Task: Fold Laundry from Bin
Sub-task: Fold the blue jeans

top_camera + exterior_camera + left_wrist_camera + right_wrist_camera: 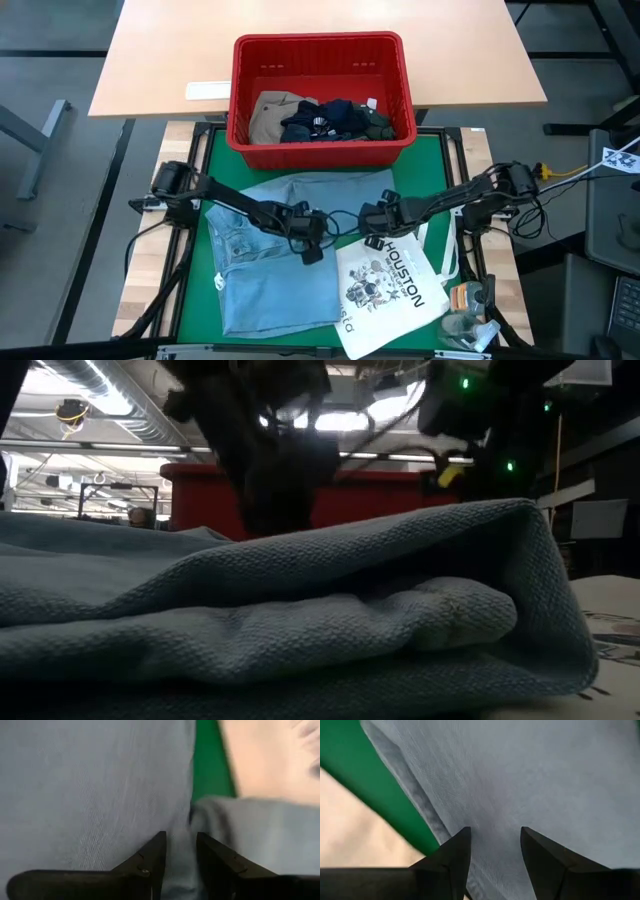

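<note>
- From the high view we've got the light blue denim garment spread flat on the green mat, over its left and middle part. The red bin sits at the mat's far edge with the khaki-tan piece, the navy piece and the dark green piece inside. The white HOUSTON tote bag lies at the near right corner, overlapping the denim's edge. The left gripper and right gripper meet over the middle of the mat, right at the denim.
- Low view: a thick fold of denim fills the picture, the bin behind it and dark arm parts above.
- Left wrist: the left gripper has its fingers part open with denim between them. We can't tell if it's actually pinched.
- Right wrist: the right gripper is wider apart, down on the denim near its hem. Again, we can't tell whether it's gripping.
</note>
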You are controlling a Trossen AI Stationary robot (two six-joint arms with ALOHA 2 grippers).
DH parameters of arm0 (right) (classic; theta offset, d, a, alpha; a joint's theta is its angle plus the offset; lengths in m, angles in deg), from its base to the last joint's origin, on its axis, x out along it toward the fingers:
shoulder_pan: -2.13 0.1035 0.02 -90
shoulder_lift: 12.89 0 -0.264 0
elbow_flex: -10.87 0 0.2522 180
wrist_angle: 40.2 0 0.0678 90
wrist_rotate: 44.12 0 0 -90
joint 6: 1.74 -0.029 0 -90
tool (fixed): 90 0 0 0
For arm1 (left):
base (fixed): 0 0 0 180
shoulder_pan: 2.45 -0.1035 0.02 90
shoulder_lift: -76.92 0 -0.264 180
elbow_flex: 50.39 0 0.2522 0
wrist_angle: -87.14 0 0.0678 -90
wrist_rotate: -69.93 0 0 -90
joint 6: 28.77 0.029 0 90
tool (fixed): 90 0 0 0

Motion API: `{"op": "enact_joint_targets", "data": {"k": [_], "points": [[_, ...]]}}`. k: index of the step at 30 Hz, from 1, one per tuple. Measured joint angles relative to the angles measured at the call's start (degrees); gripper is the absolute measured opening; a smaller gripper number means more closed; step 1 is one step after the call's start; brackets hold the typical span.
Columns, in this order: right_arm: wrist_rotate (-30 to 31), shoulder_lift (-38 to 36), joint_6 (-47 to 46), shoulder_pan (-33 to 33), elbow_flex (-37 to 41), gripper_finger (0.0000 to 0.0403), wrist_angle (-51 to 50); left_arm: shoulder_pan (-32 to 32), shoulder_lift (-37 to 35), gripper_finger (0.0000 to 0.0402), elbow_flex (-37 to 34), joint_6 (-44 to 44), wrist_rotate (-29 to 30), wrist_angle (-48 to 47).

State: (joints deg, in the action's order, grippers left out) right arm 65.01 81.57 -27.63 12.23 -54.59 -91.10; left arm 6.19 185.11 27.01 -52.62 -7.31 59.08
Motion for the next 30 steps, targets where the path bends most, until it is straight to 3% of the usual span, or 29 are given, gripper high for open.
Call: {"op": "enact_joint_targets", "data": {"k": [8,17,25,30], "points": [[-3.34,3.61,1.75,-0.02,-0.37,0.017,-0.91,-1.04,3.06,0.0104,0.11,-0.03,-1.17,0.86],[-4.44,3.69,1.73,-0.05,-0.22,0.017,-10.03,-1.16,-7.4,0.0104,-0.09,0.0,-2.01,-2.04],[-4.91,3.79,1.75,-0.11,0.04,0.017,-22.6,-0.88,-19.95,0.0104,-0.04,-0.72,-2.04,-16.49],[-3.92,2.73,0.5,-0.11,0.26,0.017,-24.82,0.3,-21.89,0.0104,-0.04,-6.45,-1.56,-29.36]]}}
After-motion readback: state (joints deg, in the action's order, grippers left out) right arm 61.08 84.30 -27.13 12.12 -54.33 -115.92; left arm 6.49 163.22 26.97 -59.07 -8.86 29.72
